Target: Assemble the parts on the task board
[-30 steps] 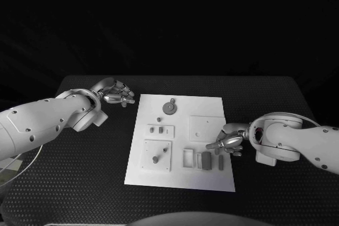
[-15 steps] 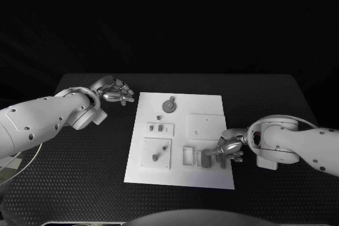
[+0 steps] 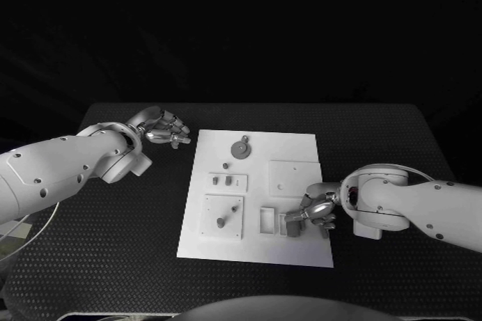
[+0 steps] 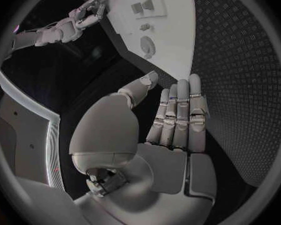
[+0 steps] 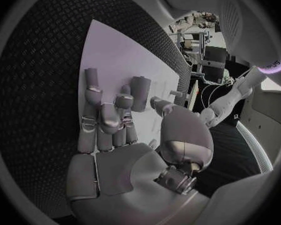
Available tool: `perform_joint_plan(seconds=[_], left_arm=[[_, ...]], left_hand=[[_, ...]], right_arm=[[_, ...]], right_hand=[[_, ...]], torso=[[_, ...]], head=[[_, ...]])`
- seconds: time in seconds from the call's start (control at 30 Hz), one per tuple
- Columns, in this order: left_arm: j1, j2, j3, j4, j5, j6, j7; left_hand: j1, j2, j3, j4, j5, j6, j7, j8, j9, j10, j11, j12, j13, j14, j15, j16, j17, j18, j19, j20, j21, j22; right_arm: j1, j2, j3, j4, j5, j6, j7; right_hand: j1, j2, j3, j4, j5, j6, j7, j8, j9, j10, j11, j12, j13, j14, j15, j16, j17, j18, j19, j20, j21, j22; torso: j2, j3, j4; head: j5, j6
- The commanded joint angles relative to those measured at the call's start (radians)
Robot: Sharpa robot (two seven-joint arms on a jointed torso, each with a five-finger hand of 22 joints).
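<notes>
- Over the last second the right hand (image 3: 313, 214) has slid from the task board's (image 3: 301, 148) right edge inward and toward the robot, and now sits over the row of small upright parts (image 3: 293, 228) near the board's near right corner; the left hand and the board's pieces lie where they were.
- The right hand's fingers are curled down onto that row. In the right wrist view one fingertip is bent against a short grey block (image 5: 140, 92) on the board, the other fingers curled above the board beside it. Whether it pinches the block or only touches it I cannot tell.
- My reading is that the hand is placed so in order to pick one part out of the row, for seating elsewhere on the board.
- The left hand (image 3: 164, 131) hovers just off the board's far left corner, over the black table (image 3: 120, 230). The left wrist view shows its fingers (image 4: 181, 110) straight and close together, thumb apart, holding nothing. It looks parked out of the way while the right works.
- On the board, the round disc part (image 3: 241, 151) lies near the far edge; a square plate (image 3: 294, 179) sits just beyond the right hand; a slotted plate with pegs (image 3: 224, 217) lies on the board's left half, near side.
- The parts appear mostly unassembled, so the task seems early.
</notes>
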Motion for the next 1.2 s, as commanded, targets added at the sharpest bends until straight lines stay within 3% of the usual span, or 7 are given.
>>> perform_joint_plan(seconds=[0.03,0.17,0.3,0.6,0.7,0.87,1.2], left_arm=[[0.001,-0.001,0.000,0.003,0.006,0.010,0.004],[0.001,0.000,0.000,0.004,0.006,0.011,0.004],[0.001,0.000,0.000,0.003,0.006,0.011,0.005],[0.001,-0.001,0.000,0.003,0.006,0.011,0.003],[0.001,-0.002,0.000,0.004,0.006,0.012,0.002],[0.001,-0.003,0.000,0.004,0.006,0.012,0.001],[0.001,-0.005,0.000,0.004,0.006,0.012,-0.001]], left_hand=[[0.003,0.002,0.000,0.005,0.000,-0.006,-0.002,0.003,-0.001,0.001,0.004,0.000,-0.002,0.008,-0.002,-0.005,0.002,0.014,0.009,0.000,-0.005,0.001],[0.003,0.002,0.000,0.006,0.000,-0.006,-0.002,0.003,-0.001,0.001,0.004,0.000,-0.002,0.008,-0.002,-0.006,0.002,0.014,0.009,0.000,-0.005,0.001],[0.003,0.002,0.000,0.006,0.000,-0.006,-0.002,0.003,-0.001,0.001,0.004,0.000,-0.002,0.008,-0.002,-0.006,0.002,0.014,0.009,0.000,-0.005,0.001],[0.003,0.002,0.000,0.006,0.000,-0.006,-0.002,0.003,-0.001,0.001,0.004,0.000,-0.002,0.008,-0.002,-0.006,0.003,0.014,0.009,0.000,-0.006,0.001],[0.003,0.002,0.000,0.007,0.000,-0.006,-0.002,0.003,-0.001,0.001,0.004,0.000,-0.002,0.008,-0.002,-0.006,0.003,0.014,0.009,0.000,-0.006,0.001],[0.003,0.002,0.000,0.007,0.001,-0.006,-0.002,0.003,-0.002,0.001,0.004,0.000,-0.002,0.008,-0.002,-0.007,0.003,0.014,0.009,0.000,-0.006,0.001],[0.004,0.002,0.000,0.007,0.001,-0.006,-0.002,0.003,-0.002,0.001,0.004,0.000,-0.003,0.008,-0.002,-0.007,0.004,0.014,0.009,0.000,-0.006,0.001]], right_arm=[[-0.005,0.012,-0.001,-0.005,-0.032,-0.014,-0.004],[-0.019,0.021,-0.002,-0.005,-0.035,-0.020,-0.001],[-0.027,0.028,-0.002,-0.007,-0.043,-0.037,-0.001],[-0.028,0.031,-0.002,-0.005,-0.051,-0.050,-0.004],[-0.028,0.028,-0.002,-0.005,-0.053,-0.057,-0.005],[-0.028,0.024,-0.002,0.001,-0.052,-0.070,-0.002],[-0.022,-0.008,-0.001,0.039,0.015,-0.083,0.000]], right_hand=[[0.017,-0.001,-0.009,-0.007,-0.001,-0.004,0.011,-0.008,0.001,0.000,0.003,0.000,-0.002,-0.004,0.000,0.004,-0.003,0.014,-0.005,-0.001,0.006,0.022],[0.043,0.007,-0.018,-0.026,-0.001,-0.008,0.012,-0.014,0.002,-0.001,0.005,-0.003,-0.005,-0.005,0.002,0.002,-0.006,0.014,-0.008,-0.001,0.007,0.021],[0.097,0.047,-0.039,-0.096,-0.001,-0.011,0.015,-0.020,0.005,-0.003,0.007,-0.003,-0.007,-0.006,0.004,0.001,-0.008,0.014,-0.013,0.001,0.010,0.021],[0.166,0.132,-0.058,-0.332,-0.001,-0.005,0.016,-0.036,0.008,-0.003,0.009,-0.004,-0.013,-0.008,0.007,0.001,-0.014,0.014,-0.019,0.011,0.008,0.017],[0.141,0.162,-0.045,-0.424,-0.002,0.001,0.019,-0.044,0.008,-0.001,0.010,-0.004,-0.016,-0.007,0.009,0.001,-0.018,0.014,-0.015,0.018,0.006,0.016],[0.100,0.188,-0.014,-0.506,-0.001,0.009,0.017,-0.051,0.009,0.003,0.012,-0.001,-0.020,-0.004,0.008,0.003,-0.022,0.014,-0.007,0.020,0.004,0.015],[0.084,0.193,0.000,-0.517,-0.002,0.015,0.017,-0.052,0.011,0.007,0.009,0.002,-0.021,-0.003,0.007,0.005,-0.023,0.014,-0.003,0.020,0.004,0.015]], torso=[[0.000,-0.0003,0.0004],[0.000,-0.0006,-0.0010],[0.000,-0.0002,-0.0012],[0.000,-0.0004,-0.0002],[0.000,-0.0006,-0.0005],[0.000,-0.0008,-0.0002],[-0.001,-0.0006,0.0003]], head=[[0.001,-0.002],[0.003,-0.003],[0.002,-0.004],[0.000,-0.006],[0.001,-0.005],[0.003,-0.005],[0.004,-0.005]])
